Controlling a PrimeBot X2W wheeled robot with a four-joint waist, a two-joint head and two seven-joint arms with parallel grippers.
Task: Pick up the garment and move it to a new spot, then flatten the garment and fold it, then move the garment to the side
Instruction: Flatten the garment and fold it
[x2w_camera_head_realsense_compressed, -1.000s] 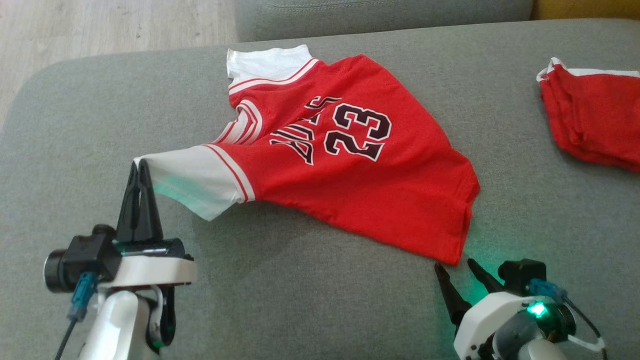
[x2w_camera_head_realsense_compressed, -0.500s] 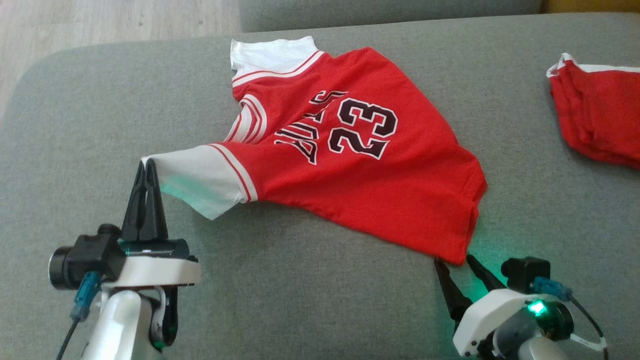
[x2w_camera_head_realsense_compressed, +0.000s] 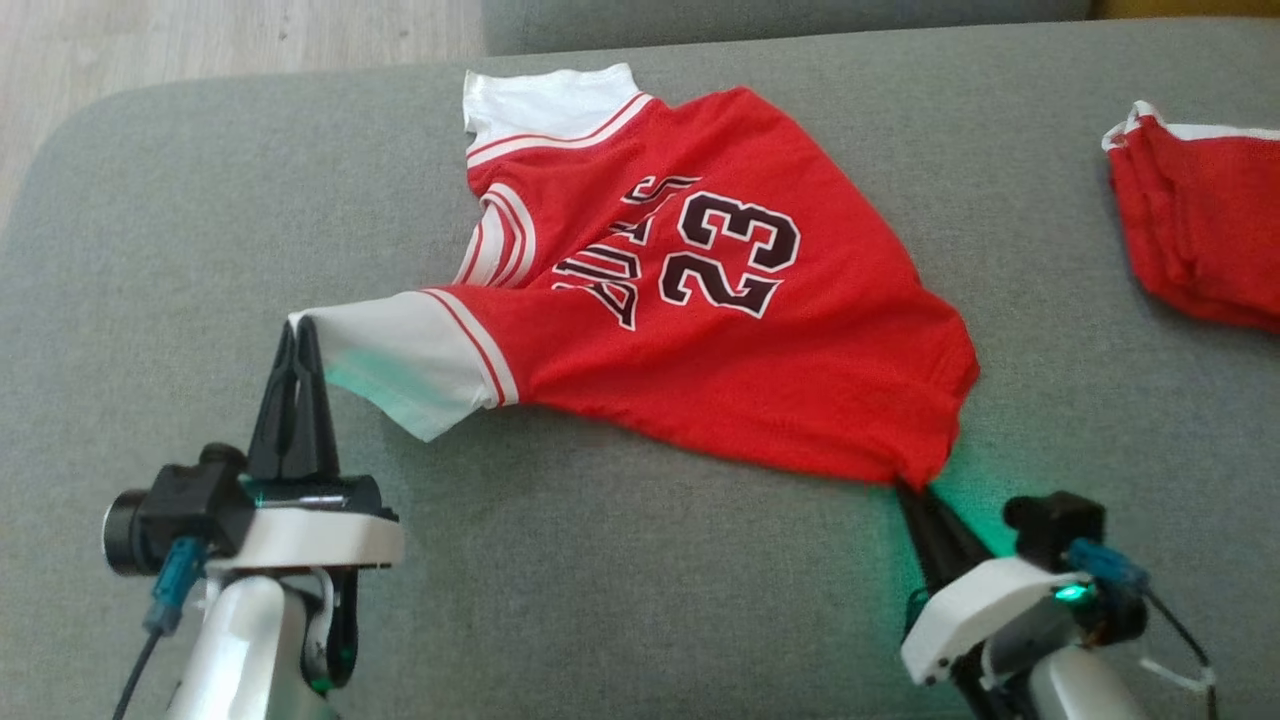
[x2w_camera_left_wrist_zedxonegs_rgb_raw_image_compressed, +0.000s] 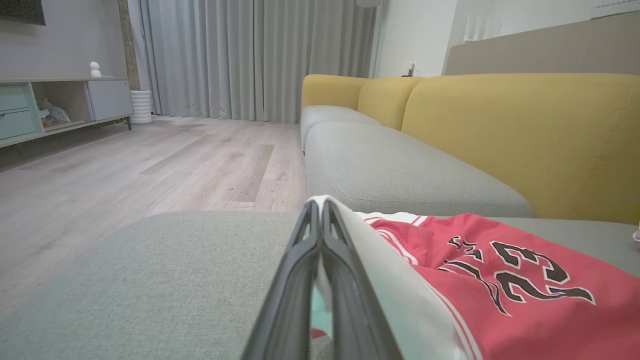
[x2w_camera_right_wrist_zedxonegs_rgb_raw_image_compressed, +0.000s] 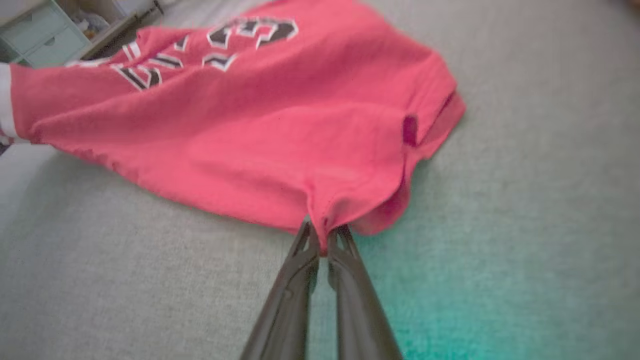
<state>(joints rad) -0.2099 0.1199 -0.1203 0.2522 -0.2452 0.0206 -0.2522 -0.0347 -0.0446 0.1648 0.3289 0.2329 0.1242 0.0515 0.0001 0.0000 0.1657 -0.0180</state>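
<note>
A red jersey (x2w_camera_head_realsense_compressed: 720, 330) with white sleeves and a black "23" lies spread on the grey sofa seat (x2w_camera_head_realsense_compressed: 600, 580). My left gripper (x2w_camera_head_realsense_compressed: 300, 330) is shut on the edge of its near white sleeve (x2w_camera_head_realsense_compressed: 400, 350), holding that edge lifted. In the left wrist view the closed fingers (x2w_camera_left_wrist_zedxonegs_rgb_raw_image_compressed: 305, 260) pinch the white cloth (x2w_camera_left_wrist_zedxonegs_rgb_raw_image_compressed: 395, 300) beside the red front (x2w_camera_left_wrist_zedxonegs_rgb_raw_image_compressed: 525, 290). My right gripper (x2w_camera_head_realsense_compressed: 912, 492) is shut on the jersey's near bottom corner, and in the right wrist view its fingertips (x2w_camera_right_wrist_zedxonegs_rgb_raw_image_compressed: 325, 235) clamp the bunched red hem (x2w_camera_right_wrist_zedxonegs_rgb_raw_image_compressed: 350, 200).
A second, folded red garment (x2w_camera_head_realsense_compressed: 1200, 230) lies at the right edge of the seat. Wooden floor (x2w_camera_head_realsense_compressed: 200, 40) lies beyond the cushion's rounded far-left edge. A yellow sofa back (x2w_camera_left_wrist_zedxonegs_rgb_raw_image_compressed: 525, 135) and another grey cushion (x2w_camera_left_wrist_zedxonegs_rgb_raw_image_compressed: 400, 175) stand behind.
My right gripper moved forward from open in front of the hem corner and closed on it, bunching the corner. The left gripper kept its hold on the sleeve. The head view shifted slightly.
</note>
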